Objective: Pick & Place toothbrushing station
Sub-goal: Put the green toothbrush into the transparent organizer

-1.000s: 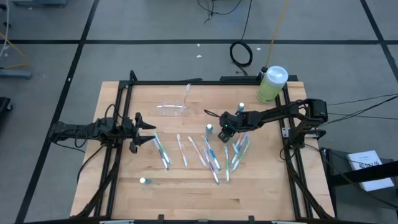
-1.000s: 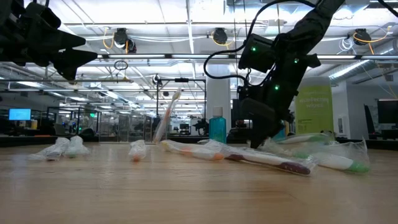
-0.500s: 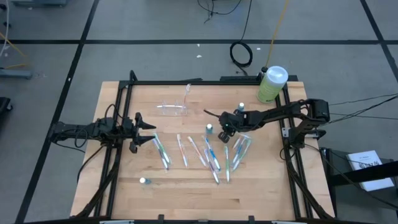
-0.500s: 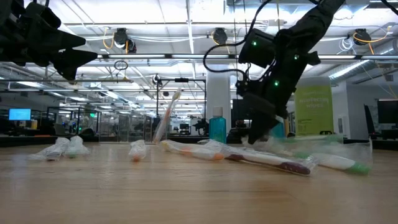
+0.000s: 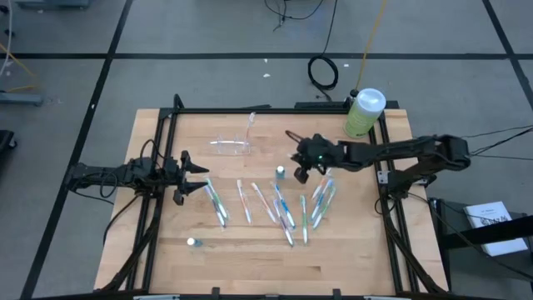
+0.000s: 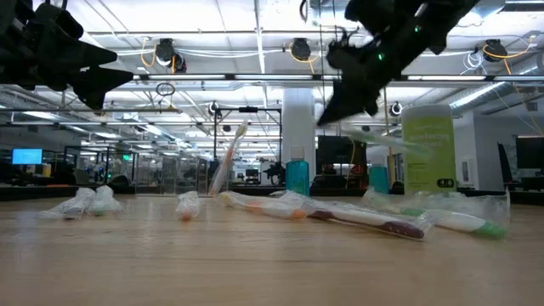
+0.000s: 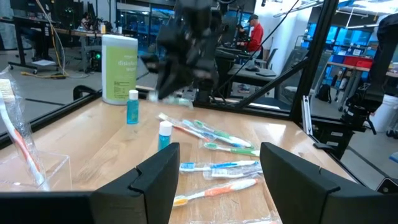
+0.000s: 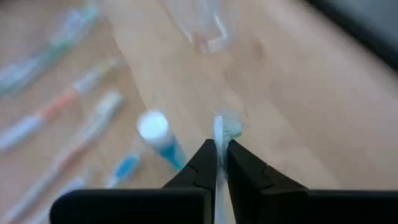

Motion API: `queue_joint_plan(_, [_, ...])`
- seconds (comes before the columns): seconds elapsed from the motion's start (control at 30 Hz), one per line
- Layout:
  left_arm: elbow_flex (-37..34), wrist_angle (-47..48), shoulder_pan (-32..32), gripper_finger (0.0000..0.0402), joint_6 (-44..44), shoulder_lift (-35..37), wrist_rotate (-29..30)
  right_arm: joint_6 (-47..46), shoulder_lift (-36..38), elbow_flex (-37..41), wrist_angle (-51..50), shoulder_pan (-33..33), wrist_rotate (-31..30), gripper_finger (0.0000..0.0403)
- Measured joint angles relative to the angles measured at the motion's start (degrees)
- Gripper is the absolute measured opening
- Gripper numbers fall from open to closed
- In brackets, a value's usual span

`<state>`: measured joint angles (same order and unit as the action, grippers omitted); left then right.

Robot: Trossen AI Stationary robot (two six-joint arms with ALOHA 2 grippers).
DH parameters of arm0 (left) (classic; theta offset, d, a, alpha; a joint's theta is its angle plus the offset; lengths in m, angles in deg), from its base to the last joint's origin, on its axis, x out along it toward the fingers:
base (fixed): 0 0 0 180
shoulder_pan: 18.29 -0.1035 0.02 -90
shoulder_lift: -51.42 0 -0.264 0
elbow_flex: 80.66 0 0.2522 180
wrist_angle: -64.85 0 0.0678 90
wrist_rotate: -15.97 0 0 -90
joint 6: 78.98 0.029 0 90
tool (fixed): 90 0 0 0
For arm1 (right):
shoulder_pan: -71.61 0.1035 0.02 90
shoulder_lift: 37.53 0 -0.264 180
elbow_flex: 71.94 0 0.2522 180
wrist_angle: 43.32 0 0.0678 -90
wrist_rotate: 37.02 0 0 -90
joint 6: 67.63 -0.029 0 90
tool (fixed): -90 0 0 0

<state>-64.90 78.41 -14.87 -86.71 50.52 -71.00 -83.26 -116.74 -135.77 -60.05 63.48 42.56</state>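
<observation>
the left gripper (image 5: 196,176) hovers over the table's left side with its fingers spread apart and nothing between them. next along, the toothbrushing station (image 5: 231,146) stands near the table's far edge with one toothbrush (image 5: 251,123) in it, well apart from both grippers. right of it, the right gripper (image 5: 298,154) is raised above the scattered toothbrushes (image 5: 279,207), its fingers pinched tight on a wrapped toothbrush (image 8: 219,134), close above a small blue bottle (image 5: 281,172). the green bottle (image 5: 363,112) stands at the far right corner.
</observation>
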Motion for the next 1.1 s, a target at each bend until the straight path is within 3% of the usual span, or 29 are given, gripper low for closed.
queue_joint_plan(0.23, [-0.02,0.0,0.0,0.023,0.0,0.01,0.0,8.24,2.23,-0.02,16.31,0.18,0.05,0.001])
queue_joint_plan(0.57, [0.0,0.0,0.0,0.023,0.0,0.01,-0.02,16.41,-0.97,-0.05,39.57,-2.48,0.22,0.0011])
queue_joint_plan(0.77, [0.0,0.0,0.0,0.023,0.0,-0.01,0.0,14.2,-8.88,-0.02,55.31,-4.7,7.24,0.0009])
queue_joint_plan(0.9, [0.0,0.0,-0.01,0.023,0.0,0.0,0.0,13.67,-15.66,-0.38,66.81,-6.02,7.78,0.0009])
queue_joint_plan(1.1, [0.0,0.0,-0.02,0.023,0.0,-0.01,0.0,9.58,-23.42,-6.78,69.44,-8.11,12.31,0.0009])
